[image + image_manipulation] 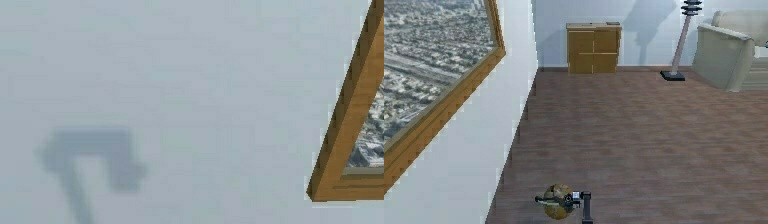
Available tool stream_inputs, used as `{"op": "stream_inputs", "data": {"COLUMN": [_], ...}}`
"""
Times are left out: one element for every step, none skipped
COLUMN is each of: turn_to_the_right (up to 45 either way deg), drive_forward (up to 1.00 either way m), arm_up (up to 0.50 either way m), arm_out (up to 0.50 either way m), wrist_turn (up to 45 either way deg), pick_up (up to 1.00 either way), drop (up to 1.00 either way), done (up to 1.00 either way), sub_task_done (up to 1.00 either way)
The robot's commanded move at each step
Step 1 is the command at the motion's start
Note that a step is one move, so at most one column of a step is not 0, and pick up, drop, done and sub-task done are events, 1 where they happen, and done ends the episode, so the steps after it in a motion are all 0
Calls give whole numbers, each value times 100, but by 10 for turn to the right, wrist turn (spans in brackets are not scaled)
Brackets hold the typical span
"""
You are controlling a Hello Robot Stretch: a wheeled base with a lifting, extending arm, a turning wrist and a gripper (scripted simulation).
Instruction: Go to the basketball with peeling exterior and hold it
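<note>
At the bottom of the arm side view, a round brown-olive ball (558,207) with a mottled surface sits low over the dark wood floor (624,130), close to the white wall. My gripper (545,199) reaches across it from the dark arm stub (587,208), its thin fingers pointing toward the view's left. I cannot tell whether the ball rests on the floor or hangs from the gripper, so I cannot tell whether the gripper holds anything.
A wood-framed window (429,75) with a city view is set in the white wall (484,150); its frame (350,110) shows again at the forward view's right, with bare wall (150,90) close ahead. Farther out stand a wooden cabinet (593,48), a floor lamp (683,40) and a pale armchair (729,55).
</note>
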Motion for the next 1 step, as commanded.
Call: {"op": "stream_inputs", "data": {"turn_to_the_right": [0], "drive_forward": [0], "arm_up": [0], "arm_out": [0], "wrist_turn": [270], "pick_up": [0], "drop": [0], "done": [0], "sub_task_done": [0]}}
